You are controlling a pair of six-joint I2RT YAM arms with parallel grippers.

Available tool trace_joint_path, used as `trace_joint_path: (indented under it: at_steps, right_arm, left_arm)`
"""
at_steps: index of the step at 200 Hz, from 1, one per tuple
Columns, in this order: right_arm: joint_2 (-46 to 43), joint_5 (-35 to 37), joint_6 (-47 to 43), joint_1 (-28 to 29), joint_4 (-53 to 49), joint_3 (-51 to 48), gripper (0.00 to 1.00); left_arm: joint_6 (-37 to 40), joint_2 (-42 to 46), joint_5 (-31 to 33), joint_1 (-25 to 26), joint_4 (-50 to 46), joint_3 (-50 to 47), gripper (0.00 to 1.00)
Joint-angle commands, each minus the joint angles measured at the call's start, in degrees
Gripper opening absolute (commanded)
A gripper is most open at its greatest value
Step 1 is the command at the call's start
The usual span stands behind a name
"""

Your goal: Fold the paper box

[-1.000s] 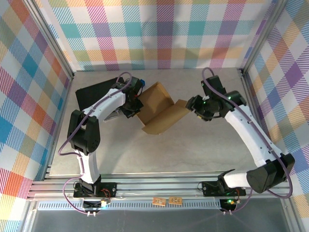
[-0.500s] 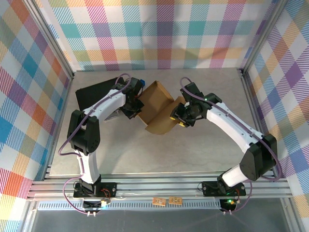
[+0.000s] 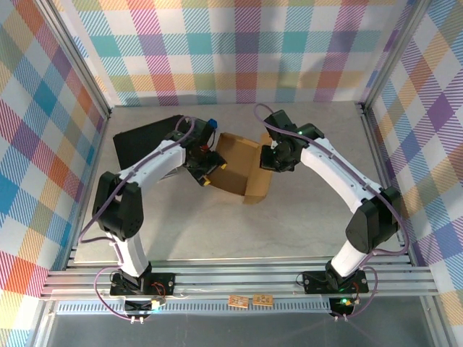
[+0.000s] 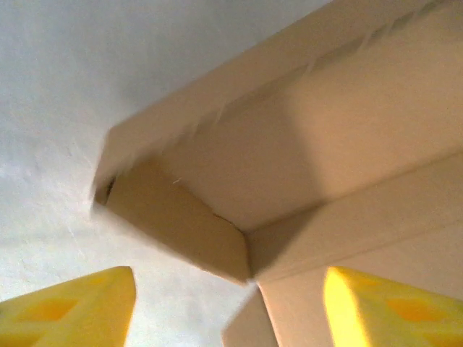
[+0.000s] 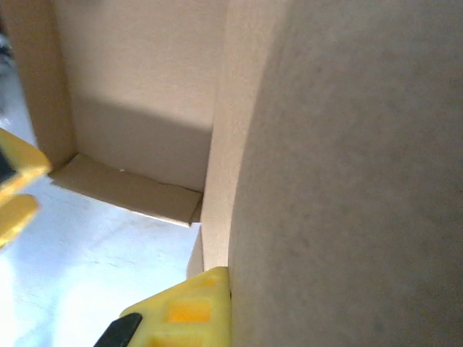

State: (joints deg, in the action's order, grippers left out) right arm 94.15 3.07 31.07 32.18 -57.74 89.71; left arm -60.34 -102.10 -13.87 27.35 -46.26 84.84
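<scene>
box: brown corrugated cardboard paper box (image 3: pixel 242 170), part-folded, near the middle of the table, between the two arms.
box shape: top view shows a flat base panel with a panel standing up on the right side and a flap hanging down at the near right corner.
box, left wrist: open inside of the box with a short angled flap at its end; table surface shows at the left.
box, right wrist: a tall panel (image 5: pixel 347 181) covers the right half of the frame; beyond it are an inner wall and a low flap lying on the table.
left gripper: (image 3: pixel 213 172) at the box's left edge. In its wrist view (image 4: pixel 230 278) the yellow fingers (image 4: pixel 72 303) are spread wide, with the flap corner sitting between them. Nothing is clamped.
right gripper: (image 3: pixel 266 159) at the box's upper right, against the raised panel. One yellow finger (image 5: pixel 184 311) lies right against the panel's near face and the other is hidden behind the cardboard. It is gripping the panel.
case: black flat rectangular case (image 3: pixel 141 139) at the far left of the table, behind the left arm, apart from the box.
table: pale grey mottled table (image 3: pixel 217 224).
walls: pastel plaid walls (image 3: pixel 239 50) on three sides.
</scene>
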Motion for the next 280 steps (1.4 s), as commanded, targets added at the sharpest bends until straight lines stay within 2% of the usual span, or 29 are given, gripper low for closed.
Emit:
trace_joint_path:
  at_steps: [1, 24, 52, 78, 107, 135, 156, 168, 213, 237, 246, 254, 280]
  right_arm:
    - [0.24, 0.19, -17.22, -0.53, -7.34, 2.41, 0.0]
    - [0.37, -3.12, -27.38, -0.54, -9.07, 3.34, 0.0]
    - [2.98, -1.16, -32.73, -0.55, -12.08, 6.07, 0.0]
    - [4.88, -0.91, -31.97, -0.46, -12.75, 8.76, 0.0]
    - [5.91, -0.12, -31.03, 0.42, -12.58, 10.61, 0.0]
    - [7.21, 2.79, -30.48, 2.02, -12.99, 12.42, 0.0]
    - [8.15, 7.04, -29.41, 3.28, -13.55, 14.6, 0.0]
    - [8.52, 10.16, -29.24, 4.08, -14.0, 16.23, 0.0]
    - [11.28, 16.57, -35.54, 8.51, -14.88, 21.42, 0.0]
    - [13.43, 18.29, -35.62, 10.5, -14.99, 21.75, 0.0]
    - [13.98, 19.06, -35.99, 11.3, -14.65, 21.76, 0.0]
    - [14.42, 19.23, -36.17, 11.86, -14.51, 22.11, 0.0]
    - [15.49, 19.67, -36.17, 12.72, -14.69, 23.42, 0.0]
  left_arm:
    - [-0.31, 7.45, -5.17, -0.14, -1.92, 1.63, 0.71]
    - [-0.83, 9.37, -6.23, -2.92, -2.46, 1.51, 0.75]
    - [-2.05, 6.82, -7.4, -7.05, 0.78, 2.05, 0.74]
    - [-5.45, 2.05, -9.44, -7.68, 3.28, 4.11, 0.73]
    - [-10.78, 0.82, -9.86, -7.67, 6.91, 2.71, 0.7]
    - [-13.87, 1.17, -10.04, -7.67, 4.02, 3.22, 0.66]
    - [-15.01, 2.27, -6.88, -7.92, -6.39, 6.62, 0.62]
    - [-16.14, 3.67, -6.05, -8.32, -9.05, 6.98, 0.62]
    - [-20.35, 6.75, -7.52, -9.5, -7.67, 1.21, 0.61]
    - [-20.93, 6.45, -7.48, -10.46, -5.86, -1.81, 0.64]
    - [-21.66, 6.64, -7.06, -10.93, -4.99, -2.84, 0.73]
    - [-22.14, 6.53, -7.17, -11.45, -4.09, -3.87, 0.75]
    - [-22.54, 4.9, -8.25, -13.0, -1.39, -5.28, 0.76]
